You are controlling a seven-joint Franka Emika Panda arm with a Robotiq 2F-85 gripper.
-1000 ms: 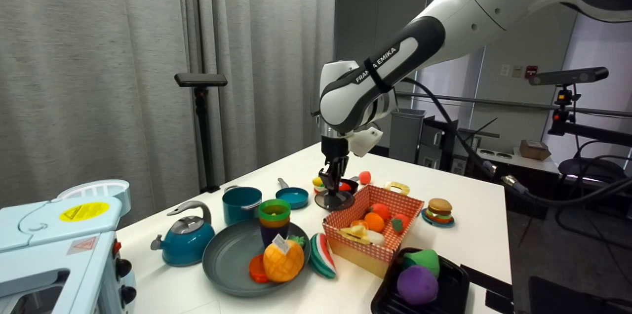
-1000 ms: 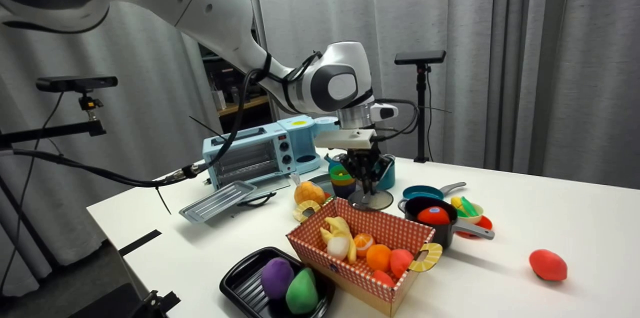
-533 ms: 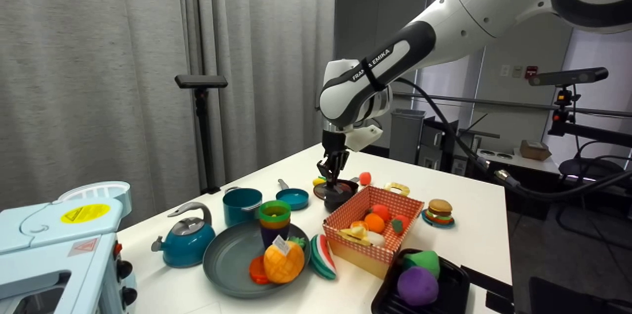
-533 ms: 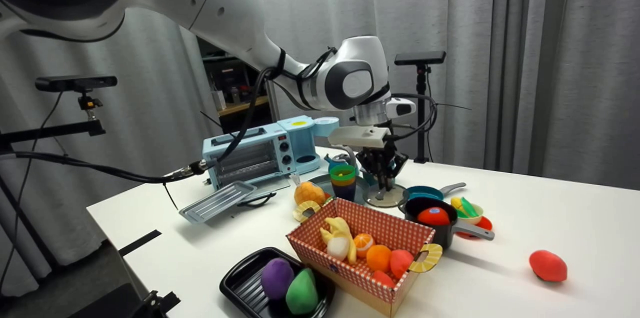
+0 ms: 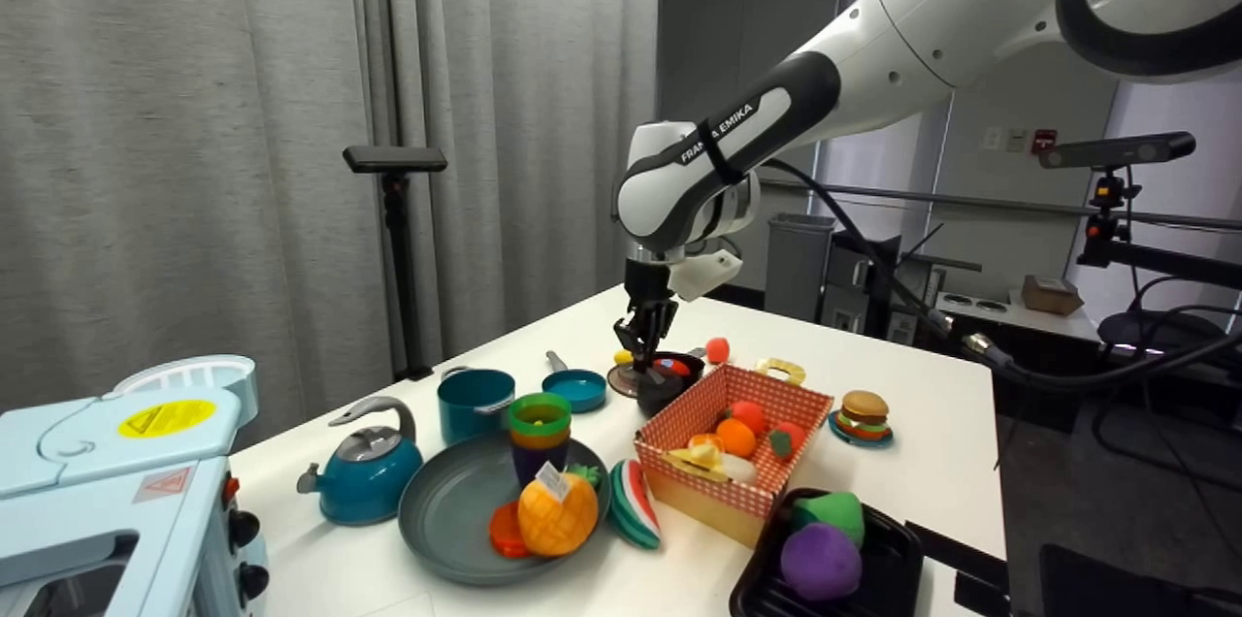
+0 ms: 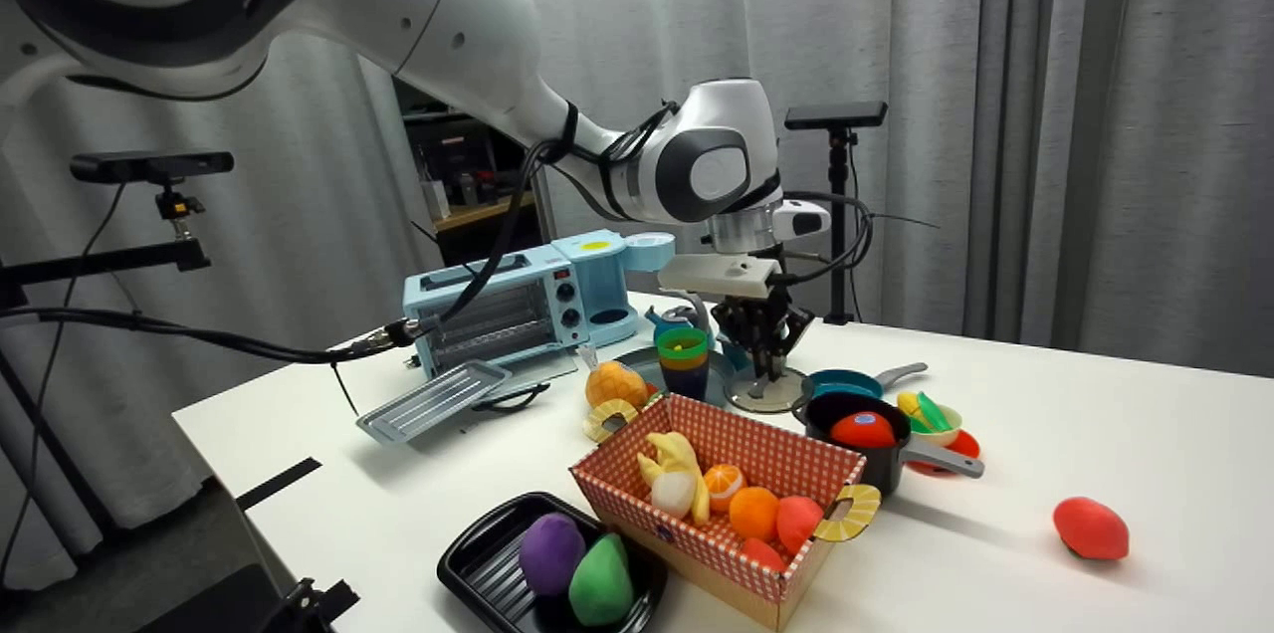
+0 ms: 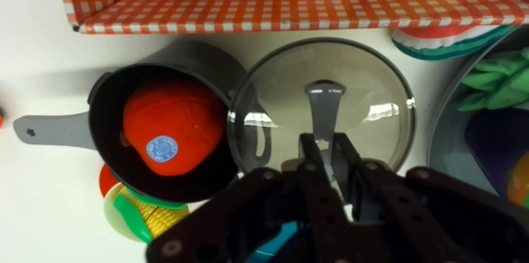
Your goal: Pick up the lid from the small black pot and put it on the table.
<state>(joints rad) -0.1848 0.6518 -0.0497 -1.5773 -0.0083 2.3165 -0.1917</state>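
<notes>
1. Claw points down, its fingers closed in on either side of the grey handle, pinching the lid by it.
2. Lid is see-through with a dark rim, off the pot, looks about level. Hangs between the small black pot and the large grey plate. Its rim hangs well above the tabletop.
3. Pot stands upright on the tabletop, a red toy inside. Lid is just beside it; edges overlap in the wrist view, contact unclear.
4. Red-checked box near both, holding a banana, an orange and other toy food.
5. Teal pan near the lid; bowl with corn close by the pot.
6. Grey plate carries stacked cups and a pineapple. Watermelon slice lies between plate and box.
7. Black tray near the box: one purple toy, one green toy.
8. Kettle and teal pot stand near the plate.
</notes>
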